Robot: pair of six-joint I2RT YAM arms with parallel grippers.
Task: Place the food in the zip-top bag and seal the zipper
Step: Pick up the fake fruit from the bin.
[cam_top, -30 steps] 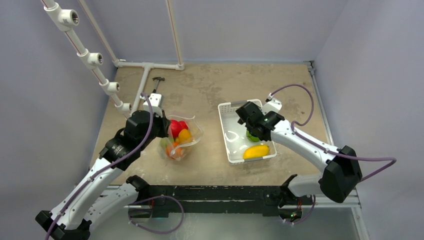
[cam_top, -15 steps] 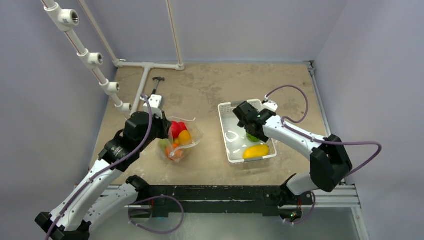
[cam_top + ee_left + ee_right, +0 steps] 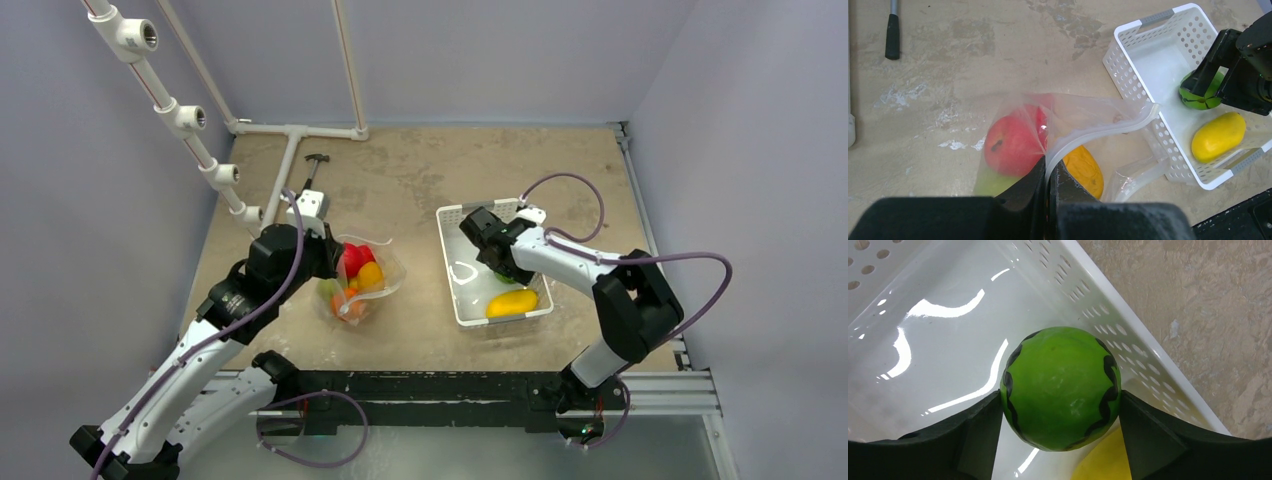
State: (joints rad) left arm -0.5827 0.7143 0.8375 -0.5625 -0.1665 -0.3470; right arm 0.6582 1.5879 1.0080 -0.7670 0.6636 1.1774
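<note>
Food sat in two places. Red fruits, orange fruits and one green fruit showed inside the bag on the table. The left gripper was pinched tight on the bag's mouth edge. Two more were in the single basket: a loose yellow fruit, and a striped green ball clamped by the right gripper.

Bright, even light casts soft shadows; glare streaks the basket floor; nearest foreground blurs.

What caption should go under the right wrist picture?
Right gripper squeezes a striped green fruit inside the white basket, beside a yellow fruit.
</note>
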